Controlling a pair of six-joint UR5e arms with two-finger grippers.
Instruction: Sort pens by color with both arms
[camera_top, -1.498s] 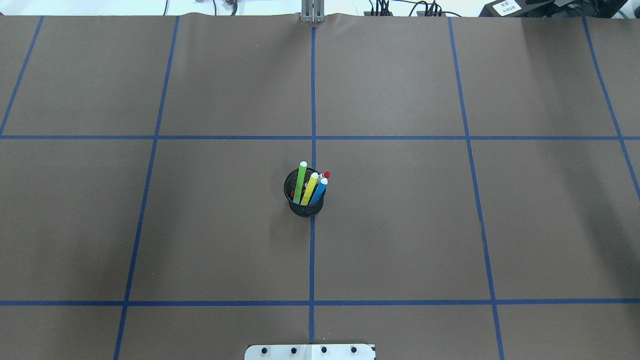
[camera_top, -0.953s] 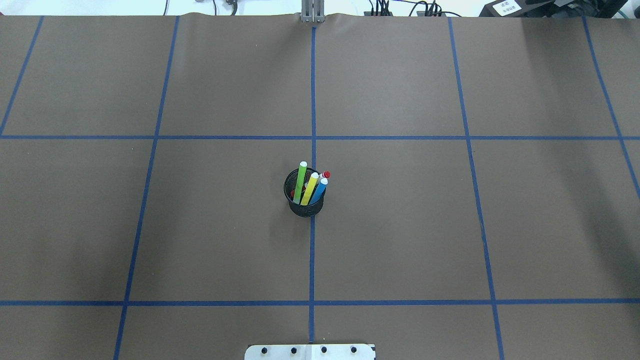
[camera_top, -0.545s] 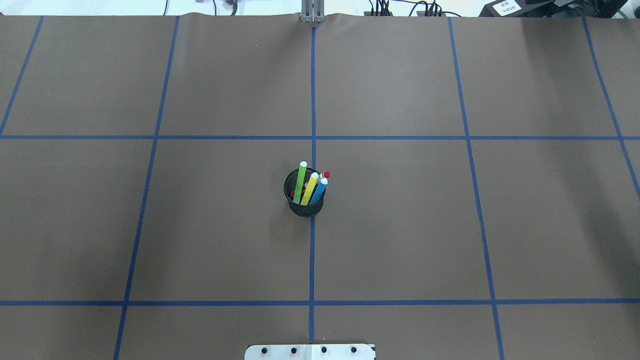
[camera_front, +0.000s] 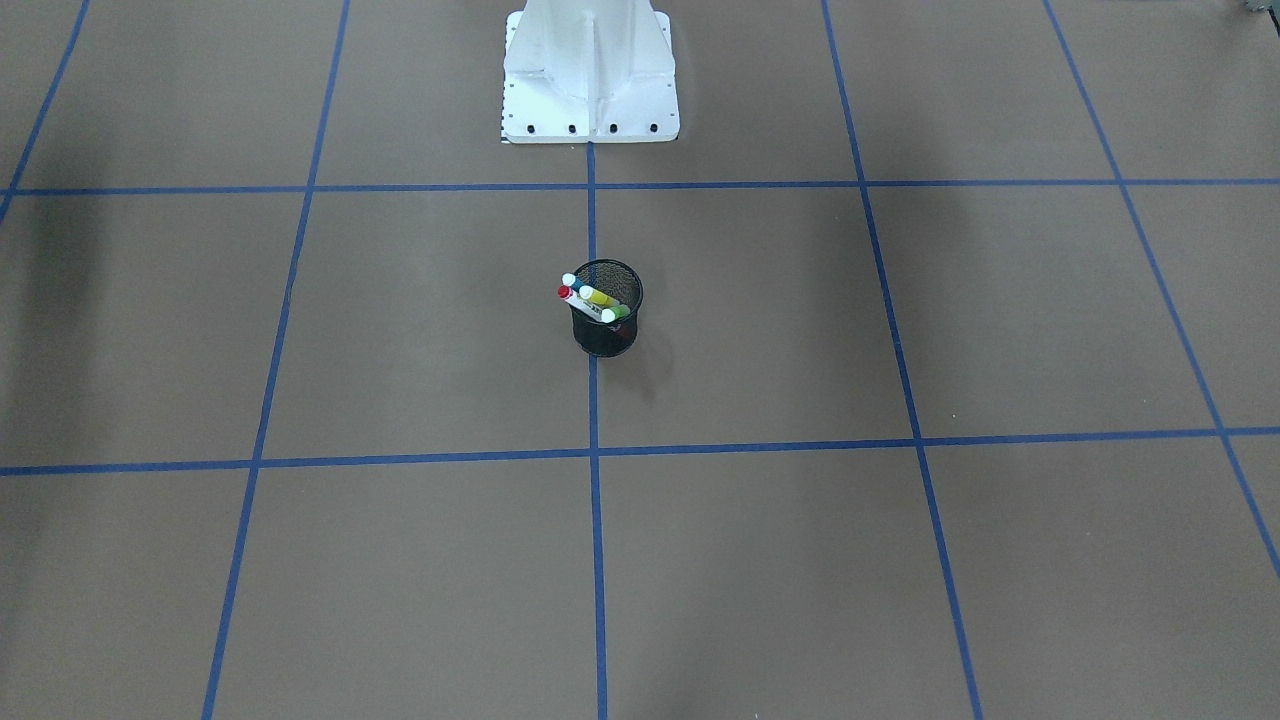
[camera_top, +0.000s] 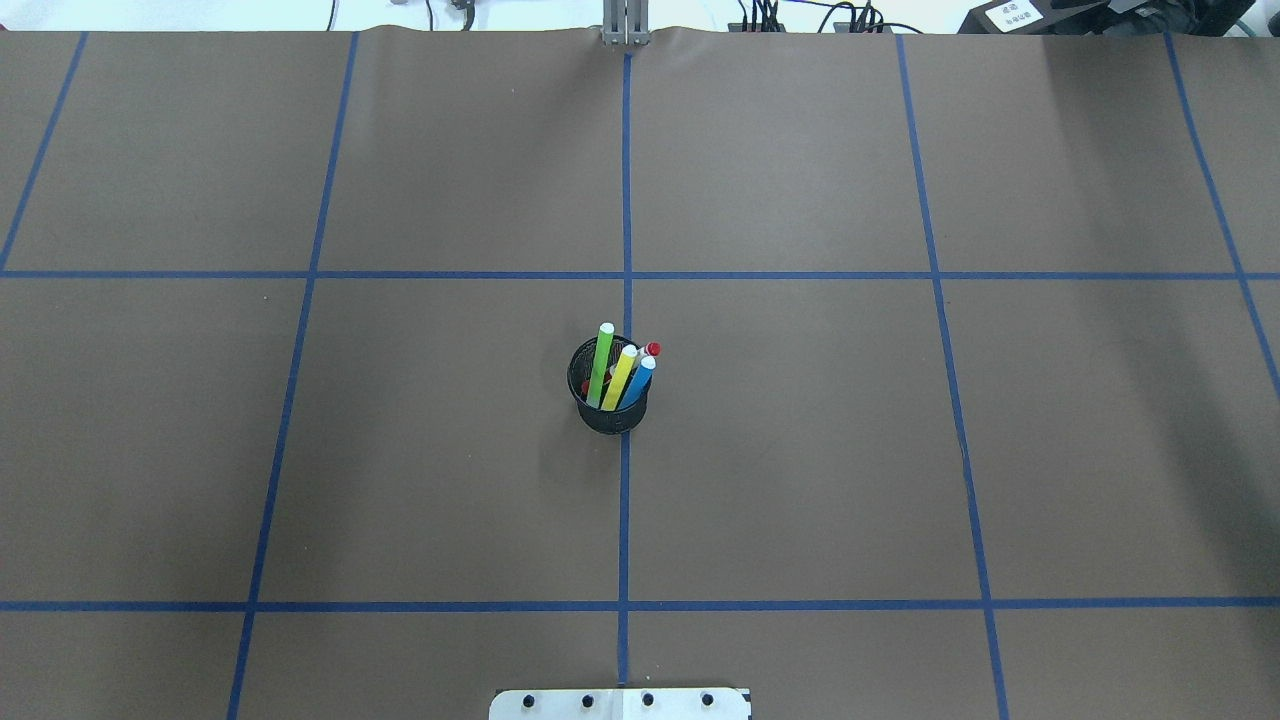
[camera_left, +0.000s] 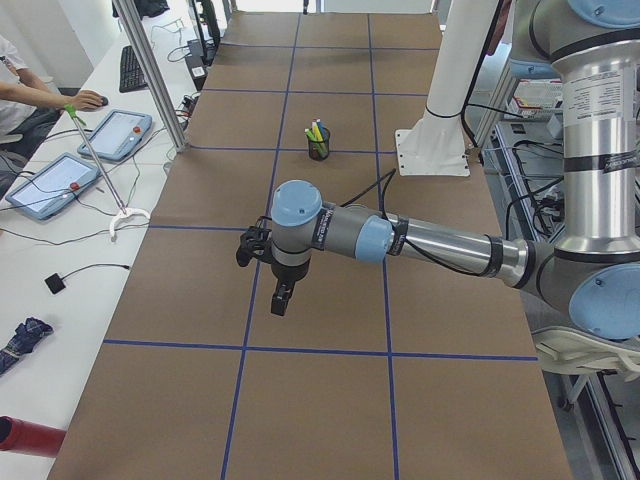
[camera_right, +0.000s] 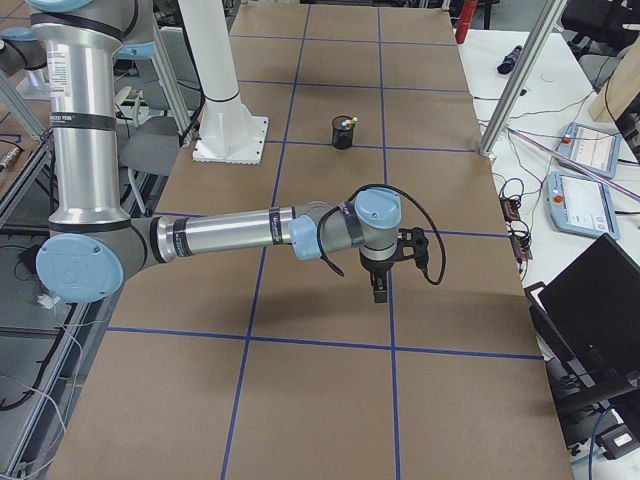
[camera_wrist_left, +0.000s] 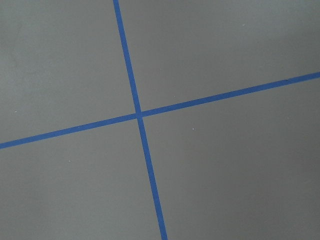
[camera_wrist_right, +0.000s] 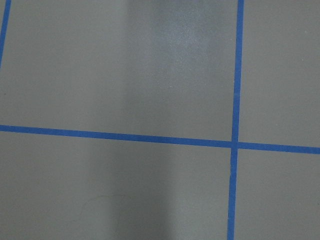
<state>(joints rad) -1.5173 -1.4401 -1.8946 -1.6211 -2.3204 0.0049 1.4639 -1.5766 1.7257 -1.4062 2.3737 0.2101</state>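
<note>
1. Nothing has shifted on the overhead view since the earlier frames: the cup and all four pens sit as before, and no arm has entered that view.
2. In the side views the left gripper (camera_left: 282, 303) points straight down over a blue tape crossing near the table's left end; these views do not show whether its jaws are apart or together.
3. The right gripper (camera_right: 380, 293) also hangs pointing down, near the table's right end, and its jaws cannot be judged either.
4. The left arm (camera_left: 440, 243) and the right arm (camera_right: 230, 232) each reach out roughly level over the table (camera_top: 800, 450).
5. Each wrist camera shows only brown surface with crossing blue tape lines (camera_top: 625, 200).
6. All the pens stand in the black mesh cup (camera_top: 608, 415), which sits on the centre tape line mid-table, well apart from both grippers.
7. The green pen (camera_top: 601, 365), yellow pen (camera_top: 620, 377) and blue pen (camera_top: 638, 383) stand steeply, long axes near upright, with their white-capped tops tipped toward the robot's right and away from the robot.
8. The red-ended pen (camera_top: 651, 350) leans the same way behind them, with mostly its red tip showing.
9. Bare brown surface lies between each gripper and the cup.
10. The white pedestal base (camera_front: 590, 70) stands on the same centre line on the robot's side.
11. Teach pendants (camera_left: 118, 134) lie on a side bench beyond the table's far edge.
</note>
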